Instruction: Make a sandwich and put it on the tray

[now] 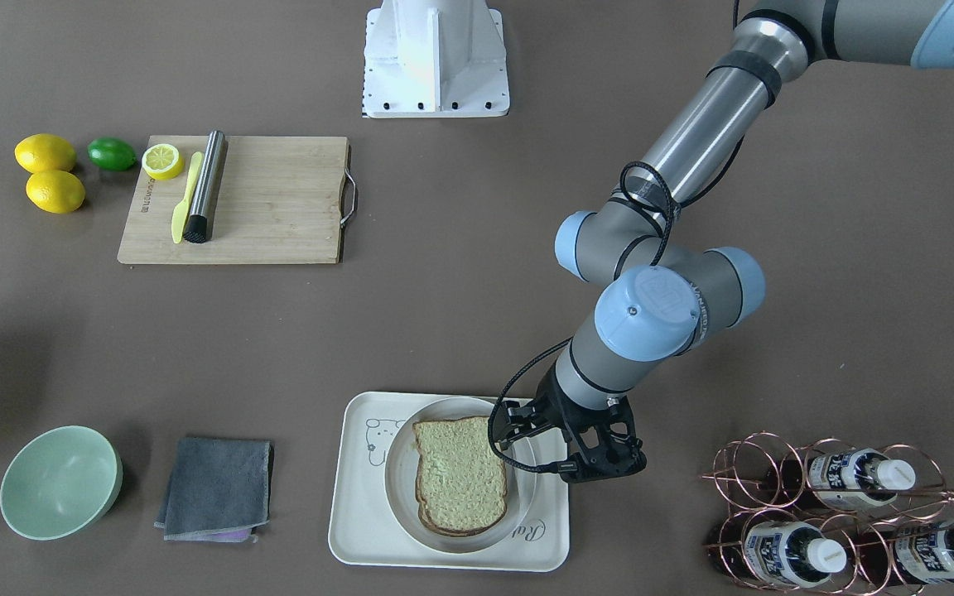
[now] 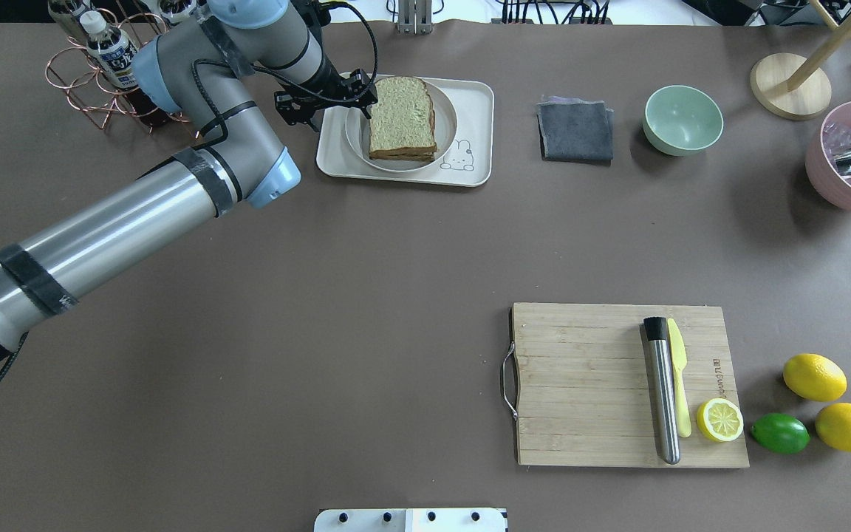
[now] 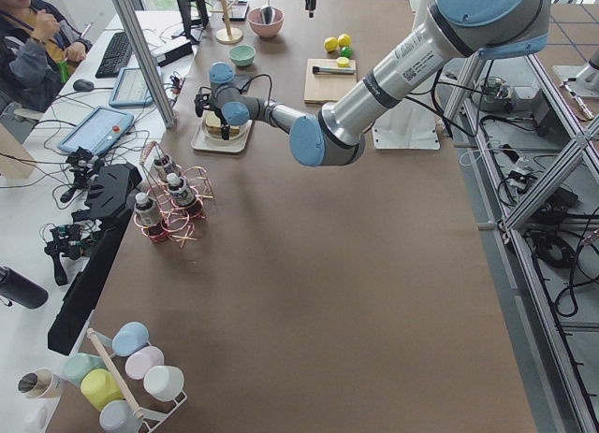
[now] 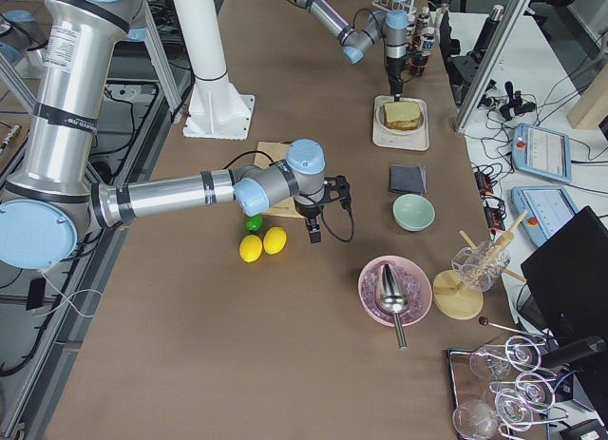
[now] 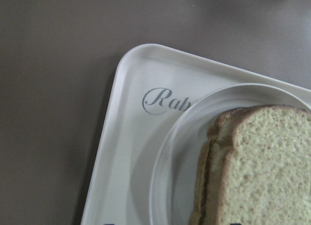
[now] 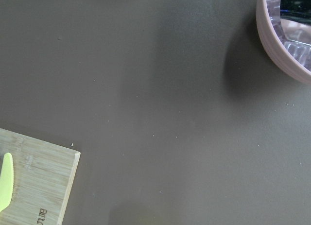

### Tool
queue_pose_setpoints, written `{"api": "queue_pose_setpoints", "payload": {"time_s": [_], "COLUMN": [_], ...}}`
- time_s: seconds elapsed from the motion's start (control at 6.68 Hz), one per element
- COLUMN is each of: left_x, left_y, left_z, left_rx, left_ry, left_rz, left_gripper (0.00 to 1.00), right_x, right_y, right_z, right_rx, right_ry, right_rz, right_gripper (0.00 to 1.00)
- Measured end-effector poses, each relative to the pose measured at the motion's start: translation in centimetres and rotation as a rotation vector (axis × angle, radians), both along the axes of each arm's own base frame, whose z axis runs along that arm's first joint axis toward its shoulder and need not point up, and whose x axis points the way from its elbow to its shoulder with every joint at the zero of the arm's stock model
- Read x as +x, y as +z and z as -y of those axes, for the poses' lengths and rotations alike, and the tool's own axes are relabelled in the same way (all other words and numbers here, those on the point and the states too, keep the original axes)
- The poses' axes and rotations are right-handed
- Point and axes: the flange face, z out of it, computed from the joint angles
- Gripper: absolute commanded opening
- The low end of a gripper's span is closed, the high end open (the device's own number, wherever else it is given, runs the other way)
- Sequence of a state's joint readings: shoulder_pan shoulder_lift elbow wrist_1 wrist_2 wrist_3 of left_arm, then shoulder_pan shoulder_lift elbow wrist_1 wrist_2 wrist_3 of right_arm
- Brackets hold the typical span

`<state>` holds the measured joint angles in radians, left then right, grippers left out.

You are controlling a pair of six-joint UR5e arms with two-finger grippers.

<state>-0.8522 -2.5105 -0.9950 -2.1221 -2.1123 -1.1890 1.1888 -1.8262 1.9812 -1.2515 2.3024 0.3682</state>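
Already the sandwich [image 1: 460, 476] looks built. Two tan slices lie stacked on a round white plate [image 1: 401, 488], and the plate sits inside the tray [image 1: 353, 530], so the job appears all but done. No egg shows; if one lies between the slices, the bread hides it. In the left wrist view the lower slice pokes out a little past the upper one, toward the tray's "Rab" lettering, so the stack is not quite square.

The left pincer [image 1: 566, 443] hangs over the tray's edge on that lettered side, just beside the plate's rim, pointing down. Its jaws appear spread with nothing between them, though only two dark tips show at the bottom of its own camera view. A black cable [image 1: 500, 434] loops from it over the plate's rim.

The danger, I judge, lies in the retreat. A sideways pull rather than a straight lift could let a finger or the cable catch the crust. That could slide the top slice off or nudge the plate across the tray. The copper bottle rack [image 1: 825, 513] stands near the tray on the arm's side, within reach of a careless swing.

The right pincer [image 4: 313, 233] hangs well apart from the tray, out past the cutting board [image 1: 262, 199]; it is open.
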Motion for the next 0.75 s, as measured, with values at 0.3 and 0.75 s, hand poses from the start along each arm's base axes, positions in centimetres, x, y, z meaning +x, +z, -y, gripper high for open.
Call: {"api": "queue_pose_setpoints", "payload": {"time_s": [0.3,0.75], "left_x": [-9.8,-27.1], "left_y": [1.0,6.1], "left_z": [-5.4,-17.2], "left_rx": [0.056,0.182], "left_ry": [0.108,0.227], "left_rz": [0.092,0.231], "left_gripper": [0.99,0.99], "right_x": [0.0,0.2], "right_y": [0.3,1.2], "right_z": [0.1,0.2], "right_rx": [-0.004,-0.013], "right_ry": [0.004,0.016], "right_rz": [-0.01,-0.043], "right_gripper": [1.0,1.0]}}
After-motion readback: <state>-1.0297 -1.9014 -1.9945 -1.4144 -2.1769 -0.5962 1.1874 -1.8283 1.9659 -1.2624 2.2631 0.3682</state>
